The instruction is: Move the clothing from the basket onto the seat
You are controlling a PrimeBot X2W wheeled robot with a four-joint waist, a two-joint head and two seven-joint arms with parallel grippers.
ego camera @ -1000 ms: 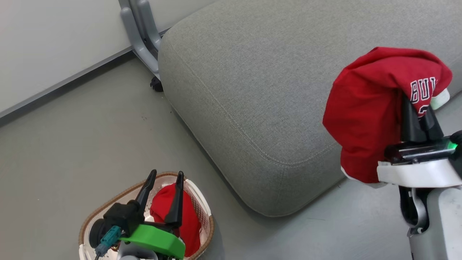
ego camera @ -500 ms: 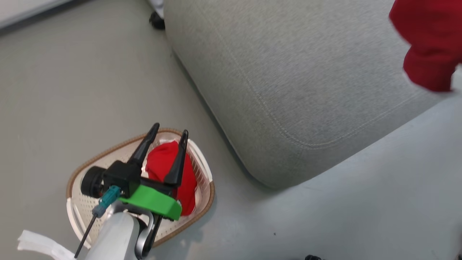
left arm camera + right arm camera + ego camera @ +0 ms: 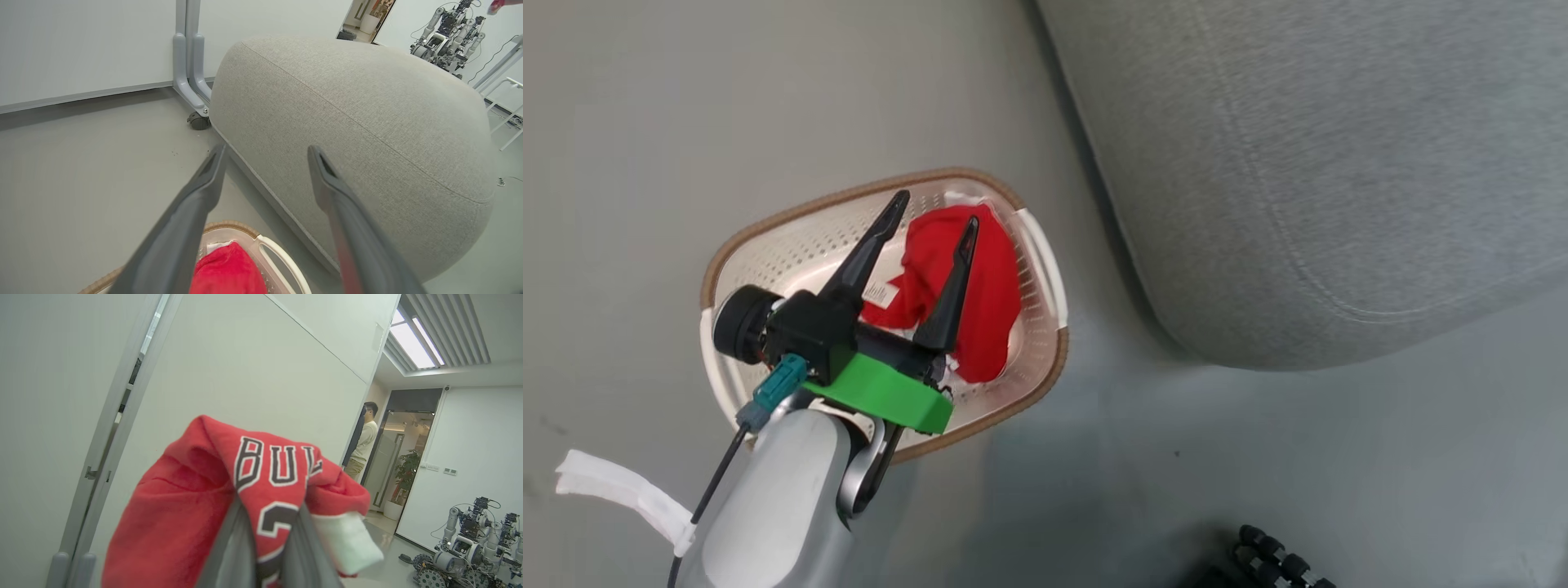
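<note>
Now, notes for the second pick, left to right.

My left pincer (image 3: 938, 208) hangs over the basket (image 3: 784, 249), jaws spread wide with nothing between them, fingers aimed toward the basket's far rim. One finger crosses above bare perforated plastic, the other above cloth.

The red garment (image 3: 984, 286) lies bunched inside the basket, crowded against the wall on the seat's side. It is not centred under my jaws.

Plan, as I judge it:
- Shift toward that wall first, so both fingers straddle the thickest part of the heap.
- Go down until the tips sink into the folds, stopping short of the basket's bottom (a tip caught in a perforation would drag the basket along).
- Close on a deep fold, not a loose edge, so the piece comes up whole.
- Lift straight until the cloth clears the basket's rim, and only then swing.

The seat (image 3: 1339, 163) sits just to the right of the basket, a strip of floor (image 3: 1094, 457) between them. That makes for a short carry.

My right pincer (image 3: 269, 516) is clenched on the jersey (image 3: 184, 506), with the cloth draped over both fingers and the letters "BUL" showing. It is held up in the air, and I cannot tell from the wrist view where it hangs relative to the basket. I should let go only once grey upholstery is plainly beneath it.
</note>
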